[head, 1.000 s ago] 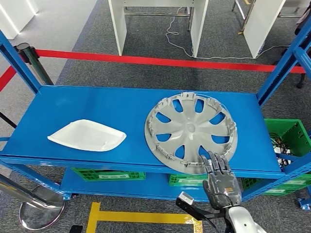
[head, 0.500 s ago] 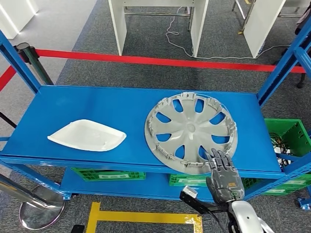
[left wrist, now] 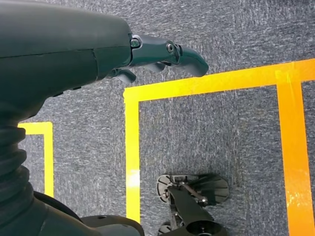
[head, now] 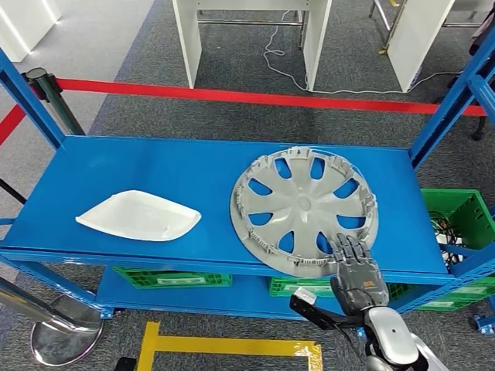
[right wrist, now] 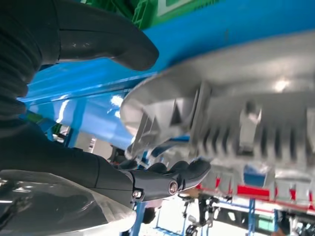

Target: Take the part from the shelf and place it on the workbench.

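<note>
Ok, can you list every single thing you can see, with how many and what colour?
Hubcap: one, silver-grey, right part of the top shelf, its near edge over the shelf's front.
White part: one, white, left part of the top shelf.
Shelf: one, blue, across the middle.
Crates: several, green, on the lower level and beside the shelf at right.
Barrier tape: red, behind the shelf.
Floor lines: yellow, on grey carpet.
Right hand: one, dark grey, fingers over the hubcap's near rim.
Left hand: one, dark, hanging above the floor, holding nothing.
</note>
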Action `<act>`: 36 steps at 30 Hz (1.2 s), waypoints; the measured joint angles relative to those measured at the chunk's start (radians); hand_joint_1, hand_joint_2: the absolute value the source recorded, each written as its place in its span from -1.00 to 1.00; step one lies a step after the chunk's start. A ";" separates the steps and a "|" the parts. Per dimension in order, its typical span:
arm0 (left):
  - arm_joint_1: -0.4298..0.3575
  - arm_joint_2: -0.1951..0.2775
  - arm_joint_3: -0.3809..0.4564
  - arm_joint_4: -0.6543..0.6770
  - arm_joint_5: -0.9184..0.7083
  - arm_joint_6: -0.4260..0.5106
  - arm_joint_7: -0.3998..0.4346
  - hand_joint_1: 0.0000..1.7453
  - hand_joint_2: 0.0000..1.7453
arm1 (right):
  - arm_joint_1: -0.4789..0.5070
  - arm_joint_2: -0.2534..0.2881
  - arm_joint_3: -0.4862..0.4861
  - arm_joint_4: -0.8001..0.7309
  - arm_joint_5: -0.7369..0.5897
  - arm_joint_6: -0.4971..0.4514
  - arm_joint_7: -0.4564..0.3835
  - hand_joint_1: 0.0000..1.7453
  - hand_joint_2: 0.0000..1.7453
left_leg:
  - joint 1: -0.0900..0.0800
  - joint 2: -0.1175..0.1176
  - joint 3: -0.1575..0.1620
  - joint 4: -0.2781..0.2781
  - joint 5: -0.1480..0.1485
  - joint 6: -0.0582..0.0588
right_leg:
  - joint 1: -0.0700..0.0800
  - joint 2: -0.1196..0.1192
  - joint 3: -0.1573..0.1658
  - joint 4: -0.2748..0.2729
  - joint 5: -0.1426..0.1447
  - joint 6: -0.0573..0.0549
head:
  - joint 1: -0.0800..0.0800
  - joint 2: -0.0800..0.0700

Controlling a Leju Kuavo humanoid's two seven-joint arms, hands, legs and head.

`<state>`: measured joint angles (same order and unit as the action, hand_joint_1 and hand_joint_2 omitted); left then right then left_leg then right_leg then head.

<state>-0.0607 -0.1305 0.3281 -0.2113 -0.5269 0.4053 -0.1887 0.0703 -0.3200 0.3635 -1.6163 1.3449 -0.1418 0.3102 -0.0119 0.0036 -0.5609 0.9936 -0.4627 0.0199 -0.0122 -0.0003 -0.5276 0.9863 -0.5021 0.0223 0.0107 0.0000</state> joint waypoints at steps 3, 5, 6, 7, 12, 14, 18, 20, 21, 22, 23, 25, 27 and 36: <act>-0.001 0.000 0.000 0.000 -0.006 -0.004 0.001 -1.00 1.00 | -0.015 0.008 0.002 0.025 -0.003 0.018 -0.012 -1.00 1.00 | 0.000 0.000 0.000 0.000 0.000 0.000 | 0.000 0.000 0.000 0.000 0.000 0.000 | 0.000 0.000; -0.002 0.000 0.000 0.000 -0.009 -0.005 0.002 -1.00 1.00 | -0.024 0.013 0.004 0.039 -0.006 0.026 -0.017 -1.00 1.00 | 0.000 0.000 0.000 0.000 0.000 0.000 | 0.000 0.000 0.000 0.000 0.000 0.000 | 0.000 0.000; -0.002 0.000 0.000 0.000 -0.010 -0.006 0.002 -1.00 1.00 | -0.029 0.015 0.005 0.046 -0.007 0.029 -0.019 -1.00 1.00 | 0.000 0.000 0.000 0.000 0.000 0.000 | 0.000 0.000 0.000 0.000 0.000 0.000 | 0.000 0.000; -0.002 -0.001 0.000 0.000 -0.010 -0.007 0.002 -1.00 1.00 | -0.034 0.017 0.006 0.052 -0.007 0.032 -0.021 -1.00 1.00 | 0.000 0.000 0.000 0.000 0.000 0.000 | 0.000 0.000 0.000 0.000 0.000 0.000 | 0.000 0.000; -0.003 -0.001 0.000 0.000 -0.017 -0.010 0.008 -1.00 1.00 | -0.053 0.022 0.020 0.078 0.005 0.053 -0.032 -0.42 1.00 | 0.000 0.000 0.000 0.000 0.000 0.000 | 0.000 0.001 0.000 0.000 0.000 0.000 | 0.000 0.000; -0.003 -0.001 0.000 0.000 -0.018 -0.011 0.010 -1.00 1.00 | -0.063 0.023 0.032 0.087 0.013 0.060 -0.036 0.57 1.00 | 0.000 0.000 0.001 0.000 0.000 0.000 | 0.000 0.002 0.000 0.000 0.001 0.001 | 0.000 0.000; -0.004 -0.002 0.000 0.000 -0.019 -0.012 0.010 -1.00 1.00 | -0.079 0.023 0.059 0.099 0.018 0.055 -0.052 1.00 1.00 | 0.000 0.000 0.001 0.000 0.000 0.000 | 0.000 0.002 0.000 0.000 0.001 0.001 | 0.000 0.000; -0.004 -0.001 0.000 0.000 -0.019 -0.012 0.007 -1.00 1.00 | -0.083 0.023 0.074 0.098 0.018 0.035 -0.063 1.00 1.00 | 0.000 0.000 0.001 0.000 0.000 0.000 | 0.000 0.002 0.000 0.000 0.001 0.001 | 0.000 0.000; -0.004 -0.001 0.001 0.000 -0.018 -0.012 0.005 -1.00 1.00 | -0.083 0.023 0.082 0.095 0.018 0.022 -0.068 1.00 1.00 | 0.000 0.000 0.001 0.000 0.000 0.000 | 0.000 0.002 0.000 0.000 0.001 0.001 | 0.000 0.000; -0.004 -0.001 0.001 0.000 -0.018 -0.012 0.002 -1.00 1.00 | -0.083 0.023 0.091 0.088 0.020 0.009 -0.074 1.00 1.00 | 0.000 0.000 0.001 0.000 0.000 0.000 | 0.000 0.002 0.000 0.000 0.001 0.001 | 0.000 0.000; -0.003 -0.001 0.001 0.000 -0.017 -0.012 -0.001 -1.00 1.00 | -0.081 0.023 0.100 0.078 0.022 -0.003 -0.079 1.00 1.00 | 0.000 0.000 0.001 0.000 0.000 0.000 | 0.000 0.002 0.000 0.000 0.001 0.001 | 0.000 0.000; -0.003 -0.001 0.002 0.000 -0.015 -0.011 -0.004 -1.00 1.00 | -0.075 0.023 0.119 0.055 0.026 -0.022 -0.088 1.00 1.00 | 0.000 0.000 0.001 0.000 0.000 0.000 | 0.000 0.001 0.000 0.000 0.001 0.001 | 0.000 0.000; -0.002 -0.001 0.003 0.000 -0.014 -0.011 -0.005 -1.00 1.00 | -0.067 0.023 0.136 0.034 0.028 -0.032 -0.091 1.00 1.00 | 0.000 0.000 0.001 0.000 0.000 0.000 | 0.000 0.001 0.000 0.000 0.001 0.001 | 0.000 0.000; 0.001 -0.001 0.010 0.000 -0.007 -0.008 -0.023 -1.00 1.00 | -0.012 0.023 0.186 -0.090 0.021 -0.149 -0.134 1.00 1.00 | 0.000 0.000 -0.001 0.000 0.000 0.000 | 0.000 0.001 -0.002 0.000 0.001 0.001 | 0.000 0.000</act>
<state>-0.0597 -0.1316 0.3384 -0.2113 -0.5335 0.3972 -0.2118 0.0579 -0.2974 0.5497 -1.7061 1.3659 -0.2907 0.1763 -0.0117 0.0039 -0.5623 0.9938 -0.4626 0.0200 -0.0121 0.0009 -0.5293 0.9863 -0.5013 0.0234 0.0105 0.0000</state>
